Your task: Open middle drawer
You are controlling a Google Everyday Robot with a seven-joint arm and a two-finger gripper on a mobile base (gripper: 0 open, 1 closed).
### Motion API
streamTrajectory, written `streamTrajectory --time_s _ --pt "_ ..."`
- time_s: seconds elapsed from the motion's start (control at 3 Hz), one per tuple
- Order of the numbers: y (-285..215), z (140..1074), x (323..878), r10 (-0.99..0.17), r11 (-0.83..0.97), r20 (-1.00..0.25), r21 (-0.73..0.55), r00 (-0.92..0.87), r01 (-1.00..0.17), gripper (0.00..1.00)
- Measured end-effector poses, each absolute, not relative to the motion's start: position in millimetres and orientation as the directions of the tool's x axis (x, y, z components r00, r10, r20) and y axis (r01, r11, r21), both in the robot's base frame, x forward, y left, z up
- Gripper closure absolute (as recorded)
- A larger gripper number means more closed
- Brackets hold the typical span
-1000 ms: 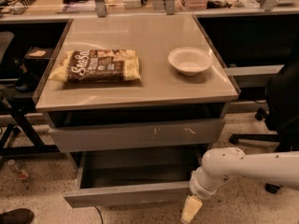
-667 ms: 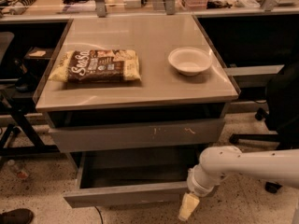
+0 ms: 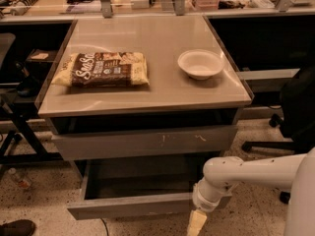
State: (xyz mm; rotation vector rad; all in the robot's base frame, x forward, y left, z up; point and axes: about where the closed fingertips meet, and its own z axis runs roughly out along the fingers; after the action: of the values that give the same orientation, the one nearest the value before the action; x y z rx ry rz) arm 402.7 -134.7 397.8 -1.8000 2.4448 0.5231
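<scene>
At the far left, a dark brown shoe (image 3: 17,227) shows at the bottom edge on the speckled floor (image 3: 34,200), below the black metal legs of a neighbouring desk (image 3: 15,127). Next comes a grey cabinet with a smooth beige-grey top (image 3: 147,90). On the left half of that top lies a flat brown-and-cream snack bag (image 3: 101,69), printed face up. Under the top, a dark gap sits above a larger grey drawer front with pale scratch marks (image 3: 123,142); the marks lie right of its middle. Below it is the middle drawer (image 3: 128,206), a wide, shallow grey drawer with a plain, handleless flat front. It stands open toward the camera, its smooth grey inside in view and its front well forward of the scratched front above. On the right half of the top rests a round, shallow white bowl (image 3: 200,64), upright and well apart from the bag. Low and right of centre, the gripper (image 3: 197,223), pale yellow at its tip, points down at the bottom edge, just in front of the right end of the middle drawer's front. I cannot tell whether it touches the front, but it is open. Its white rounded robot arm (image 3: 256,173) reaches in from the right edge. Behind the arm stands a black office chair (image 3: 295,112).
</scene>
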Motion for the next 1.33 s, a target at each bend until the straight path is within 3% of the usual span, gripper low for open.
streamTrajectory --time_s 1.0,1.33 --pt "-151 415 373 -0.916 0.265 -0.23 0.266 -0.328 -0.927 0.0" --pt "-178 429 339 -0.905 0.293 -0.222 0.294 -0.363 -0.91 0.0"
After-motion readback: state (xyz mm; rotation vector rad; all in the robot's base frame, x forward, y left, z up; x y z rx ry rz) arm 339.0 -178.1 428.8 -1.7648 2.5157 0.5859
